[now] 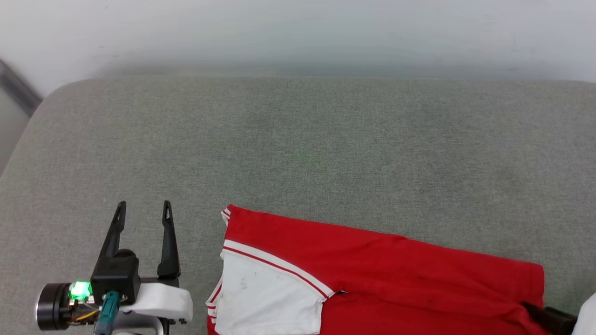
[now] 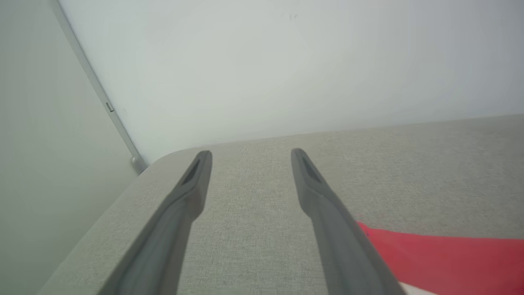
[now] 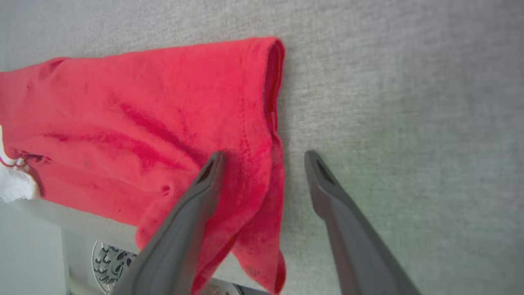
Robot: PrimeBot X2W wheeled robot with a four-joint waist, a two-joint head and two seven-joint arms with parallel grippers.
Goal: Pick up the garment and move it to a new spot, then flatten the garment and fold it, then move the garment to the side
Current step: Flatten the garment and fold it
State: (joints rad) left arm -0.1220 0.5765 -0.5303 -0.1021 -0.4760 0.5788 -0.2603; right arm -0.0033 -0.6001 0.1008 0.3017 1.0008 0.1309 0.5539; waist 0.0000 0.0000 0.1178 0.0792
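The garment (image 1: 386, 274), a bright red jersey, lies folded along the near edge of the grey cushioned surface (image 1: 298, 149), its white sleeve panel (image 1: 265, 298) with striped trim at its left end. My left gripper (image 1: 143, 207) stands open over bare cushion to the left of the garment, apart from it. The left wrist view has a red corner of the garment (image 2: 442, 258) beside the open gripper (image 2: 250, 153). My right gripper (image 3: 264, 155) is open over the garment's right end (image 3: 143, 123), one finger above the cloth, the other above the cushion. Part of the cloth hangs over the near edge.
A white wall (image 1: 298, 32) runs behind the cushion, with a grey strip (image 1: 16, 90) at the far left corner. The cushion's back left corner is rounded. Below the near edge, the right wrist view catches a wheel-like part (image 3: 108, 262) of the base.
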